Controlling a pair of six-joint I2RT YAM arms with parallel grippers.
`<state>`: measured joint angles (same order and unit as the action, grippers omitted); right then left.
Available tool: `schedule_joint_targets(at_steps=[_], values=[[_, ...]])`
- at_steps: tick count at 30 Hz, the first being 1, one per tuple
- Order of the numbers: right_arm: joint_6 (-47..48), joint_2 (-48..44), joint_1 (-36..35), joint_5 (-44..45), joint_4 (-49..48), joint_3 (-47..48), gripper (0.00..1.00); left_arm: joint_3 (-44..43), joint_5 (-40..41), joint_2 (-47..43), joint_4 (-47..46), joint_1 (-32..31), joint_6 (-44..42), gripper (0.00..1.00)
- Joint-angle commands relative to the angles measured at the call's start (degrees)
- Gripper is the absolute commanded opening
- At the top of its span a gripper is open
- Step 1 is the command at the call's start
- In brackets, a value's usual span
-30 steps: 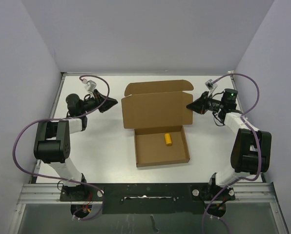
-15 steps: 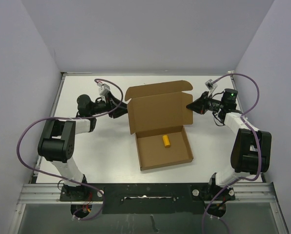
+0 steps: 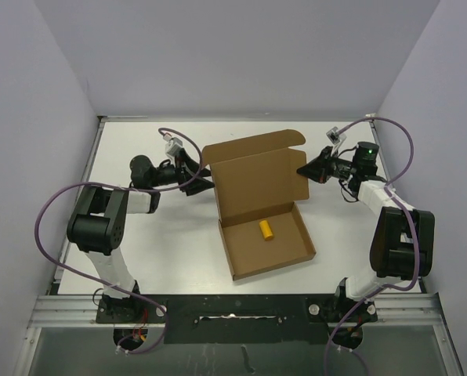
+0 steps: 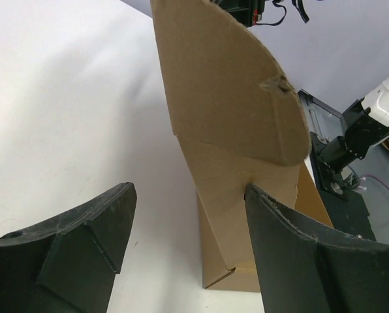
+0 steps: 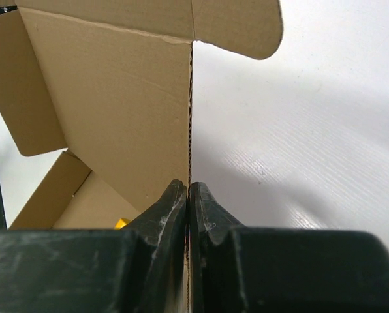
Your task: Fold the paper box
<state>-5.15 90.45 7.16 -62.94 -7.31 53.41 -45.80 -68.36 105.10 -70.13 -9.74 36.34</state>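
The paper box (image 3: 276,249) is a brown cardboard mailer lying open mid-table, its lid (image 3: 257,182) standing upright at the far side. A small yellow cylinder (image 3: 266,229) lies in the tray. My left gripper (image 3: 204,182) is open at the lid's left edge. In the left wrist view the cardboard flap (image 4: 227,98) stands just inside the right finger (image 4: 292,254) of the left gripper (image 4: 188,192). My right gripper (image 3: 302,171) is shut on the lid's right edge. The right wrist view shows that gripper (image 5: 190,186) pinching the corrugated edge of the paper box (image 5: 116,98), with the yellow cylinder (image 5: 121,223) peeking out below.
The white table (image 3: 163,251) is walled by grey panels on the left, far and right sides. A black rail (image 3: 233,305) runs along the near edge between the arm bases. Purple cables (image 3: 53,211) loop beside both arms.
My left arm has swung right up to the lid's left edge and its jaws have opened. The box has turned a little and slid slightly right. The right gripper keeps its grip.
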Motion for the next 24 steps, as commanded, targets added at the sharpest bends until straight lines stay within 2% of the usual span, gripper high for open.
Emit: schedule_joint_targets(at_steps=[1, 6, 11, 15, 24], values=[[-0.67, -2.03, -1.68, -0.44, -2.11, -0.58, 0.00, -0.71, 1.57, 1.46, -3.89, -1.74, 0.79, 0.68], [-1.53, -1.95, -2.53, -0.50, -3.03, -1.11, 0.00, -0.17, 4.03, 2.65, -5.81, -3.00, 1.46, 0.69], [-2.83, -1.70, -3.20, -1.11, -4.20, -1.45, 0.00, 0.34, 6.41, 4.13, -10.17, -3.39, 3.83, 0.55], [-4.69, -1.51, -3.23, -1.76, -6.05, -1.92, 0.00, 0.04, 7.54, 6.68, -16.38, -3.90, 8.81, 0.54], [-10.67, -0.91, -3.22, -3.53, -11.64, -3.43, 0.00, -1.23, 9.93, 8.76, -16.54, -5.99, 12.81, 0.53]])
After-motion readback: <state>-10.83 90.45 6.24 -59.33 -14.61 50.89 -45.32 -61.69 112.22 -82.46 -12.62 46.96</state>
